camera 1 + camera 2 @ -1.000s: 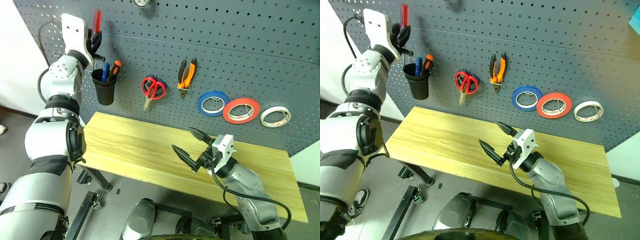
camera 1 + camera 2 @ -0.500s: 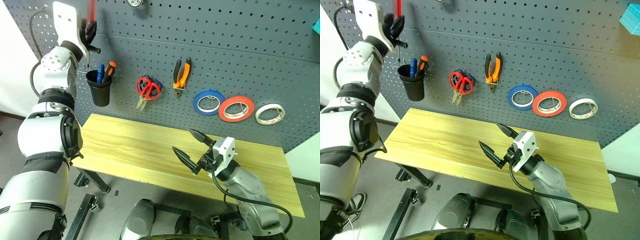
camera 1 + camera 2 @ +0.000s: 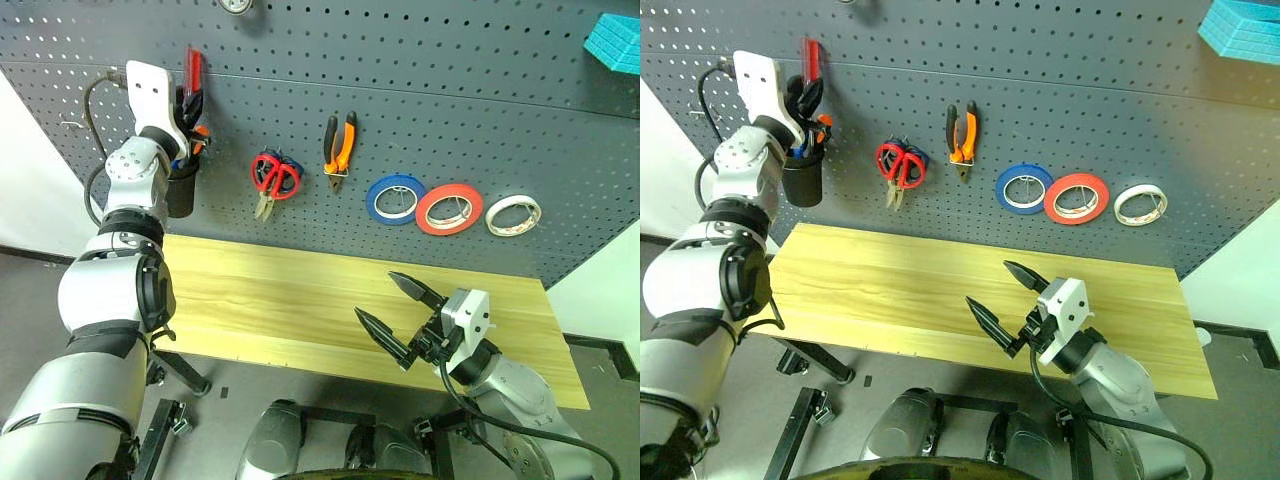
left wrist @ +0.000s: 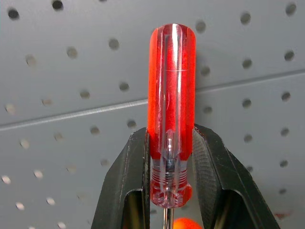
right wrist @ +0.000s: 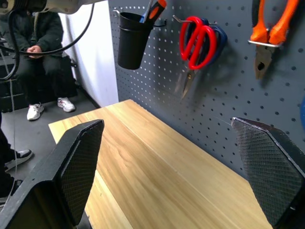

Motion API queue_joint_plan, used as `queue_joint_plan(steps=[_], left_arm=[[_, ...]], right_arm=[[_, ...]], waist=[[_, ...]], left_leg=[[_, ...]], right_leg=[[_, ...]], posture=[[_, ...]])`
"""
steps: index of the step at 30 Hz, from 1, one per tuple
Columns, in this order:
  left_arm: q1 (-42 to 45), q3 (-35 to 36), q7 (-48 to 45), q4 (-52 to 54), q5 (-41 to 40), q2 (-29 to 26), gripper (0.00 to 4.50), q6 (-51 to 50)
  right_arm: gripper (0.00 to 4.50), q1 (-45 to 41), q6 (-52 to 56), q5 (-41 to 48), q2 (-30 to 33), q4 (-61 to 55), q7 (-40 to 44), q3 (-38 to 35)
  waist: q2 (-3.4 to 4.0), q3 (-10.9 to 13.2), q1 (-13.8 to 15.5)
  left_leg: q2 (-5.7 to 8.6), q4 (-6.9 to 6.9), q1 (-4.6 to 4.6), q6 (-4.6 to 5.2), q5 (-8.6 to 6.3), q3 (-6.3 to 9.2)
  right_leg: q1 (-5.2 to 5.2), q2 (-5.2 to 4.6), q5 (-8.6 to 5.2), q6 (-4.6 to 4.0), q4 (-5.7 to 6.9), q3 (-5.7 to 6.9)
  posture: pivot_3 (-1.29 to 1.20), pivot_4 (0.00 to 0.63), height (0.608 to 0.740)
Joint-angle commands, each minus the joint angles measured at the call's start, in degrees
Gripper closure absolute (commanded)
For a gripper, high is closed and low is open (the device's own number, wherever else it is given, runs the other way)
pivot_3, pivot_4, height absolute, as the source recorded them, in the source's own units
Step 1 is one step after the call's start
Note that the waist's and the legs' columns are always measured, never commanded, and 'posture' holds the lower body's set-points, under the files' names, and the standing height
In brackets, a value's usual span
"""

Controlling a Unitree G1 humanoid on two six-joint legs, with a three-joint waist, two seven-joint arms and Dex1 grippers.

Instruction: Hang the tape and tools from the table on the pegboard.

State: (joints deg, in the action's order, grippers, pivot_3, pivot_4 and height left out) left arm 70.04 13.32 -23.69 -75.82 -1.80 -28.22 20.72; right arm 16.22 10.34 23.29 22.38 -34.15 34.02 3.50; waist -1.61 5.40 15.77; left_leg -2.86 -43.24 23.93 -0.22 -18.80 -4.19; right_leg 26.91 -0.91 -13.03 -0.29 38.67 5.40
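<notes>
Left arm lowers the last tool toward the black cup on the pegboard [image 3: 420, 60].

Over the past second the left gripper [image 3: 190, 100] has come down from above the black cup [image 3: 181, 188] to just over its rim, so the red-handled screwdriver [image 4: 170, 119] looks close to being dropped in; its handle is pinched upright between the 2 fingers [image 4: 212, 167], shaft pointing down. Scissors [image 3: 272, 176], pliers [image 3: 338, 148] and red-orange tape [image 3: 449, 208] already hang; the bench [image 3: 290, 300] is bare. The right gripper [image 3: 402, 318] hovers, fingers spread, holding nothing.
</notes>
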Motion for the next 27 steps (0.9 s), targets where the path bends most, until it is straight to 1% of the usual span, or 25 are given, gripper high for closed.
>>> queue_joint_plan(steps=[1, 5, 11, 16, 19, 23, 25, 26, 27], left_arm=[[-1.0, 0.8, -0.6, 2.2, -0.8, -1.1, 3.65, 1.2], [-2.9, 1.0, -1.1, 3.1, -1.2, -2.5, 3.65, 1.8], [-6.0, 1.7, -1.9, 5.2, -2.0, -4.4, 3.65, 2.8], [-9.4, 1.9, -2.5, 7.9, -3.0, -4.9, 3.65, 3.4], [-11.3, 1.9, -2.2, 9.0, -3.4, -4.9, 3.65, 2.7], [-13.5, 2.5, 0.6, 10.7, -3.9, -4.9, 3.65, 0.6], [-14.3, 3.2, 1.5, 11.4, -4.8, -4.7, 2.92, 0.1], [-14.6, 3.4, 1.7, 11.6, -5.1, -4.6, 2.7, -0.1], [-14.9, 3.3, 1.8, 11.9, -5.3, -4.5, 2.37, -0.2]], right_arm=[[0.0, -1.5, -0.1, 0.8, 0.1, -1.2, -0.1, -0.6], [0.0, -2.6, -0.1, 0.8, 0.0, -0.2, 0.2, -0.4], [0.0, -2.9, -0.3, 0.6, -0.1, 0.2, 0.5, 0.0], [0.0, -2.5, -0.5, 0.5, 0.0, 0.3, 0.5, 0.0], [0.0, -2.8, -0.5, 0.4, -0.1, 0.5, 0.5, 0.1], [0.0, -3.1, -0.7, 0.2, -0.1, 0.9, 0.4, 0.1], [0.0, -3.2, -0.8, 0.1, -0.1, 1.1, 0.4, 0.1], [0.0, -3.2, -0.9, 0.0, -0.2, 1.3, 0.4, 0.1], [0.0, -3.4, -1.0, 0.0, -0.2, 1.4, 0.4, 0.1]], waist=[[0.04, 0.1, -0.6], [0.2, 0.5, -1.2], [0.29, 0.9, -1.7], [0.3, 1.0, -2.7], [0.31, 1.0, -2.9], [0.32, 1.0, -3.0], [0.32, 1.0, -3.0], [0.32, 1.0, -3.0], [0.32, 1.0, -3.0]], left_leg=[[-0.02, 0.0, -0.11, 0.0, 0.0, 0.0], [-0.04, 0.04, -0.47, -0.02, -0.01, -0.04], [-0.03, 0.1, -0.45, -0.01, -0.02, -0.1], [0.01, 0.11, -0.43, 0.02, -0.03, -0.12], [0.02, 0.12, -0.45, 0.02, -0.03, -0.11], [0.0, 0.15, -0.48, 0.02, -0.03, -0.11], [0.0, 0.15, -0.48, 0.02, -0.03, -0.1], [0.01, 0.15, -0.48, 0.02, -0.03, -0.1], [0.01, 0.15, -0.48, 0.02, -0.03, -0.09]], right_leg=[[-0.09, -0.02, -0.01, 0.0, 0.0, 0.0], [-0.38, -0.09, -0.04, -0.02, -0.01, -0.02], [-0.33, -0.09, -0.09, 0.01, -0.01, -0.09], [-0.33, -0.16, -0.12, 0.04, -0.03, -0.09], [-0.33, -0.17, -0.12, 0.04, -0.03, -0.1], [-0.34, -0.16, -0.13, 0.05, -0.03, -0.1], [-0.34, -0.17, -0.13, 0.05, -0.04, -0.1], [-0.34, -0.17, -0.13, 0.05, -0.04, -0.1], [-0.34, -0.18, -0.13, 0.05, -0.04, -0.1]], posture=[[0.25, 0.13, 0.677], [0.26, 0.131, 0.677], [0.26, 0.132, 0.677], [0.26, 0.13, 0.677], [0.26, 0.129, 0.677], [0.26, 0.124, 0.677], [0.26, 0.122, 0.677], [0.26, 0.121, 0.677], [0.27, 0.119, 0.677]])
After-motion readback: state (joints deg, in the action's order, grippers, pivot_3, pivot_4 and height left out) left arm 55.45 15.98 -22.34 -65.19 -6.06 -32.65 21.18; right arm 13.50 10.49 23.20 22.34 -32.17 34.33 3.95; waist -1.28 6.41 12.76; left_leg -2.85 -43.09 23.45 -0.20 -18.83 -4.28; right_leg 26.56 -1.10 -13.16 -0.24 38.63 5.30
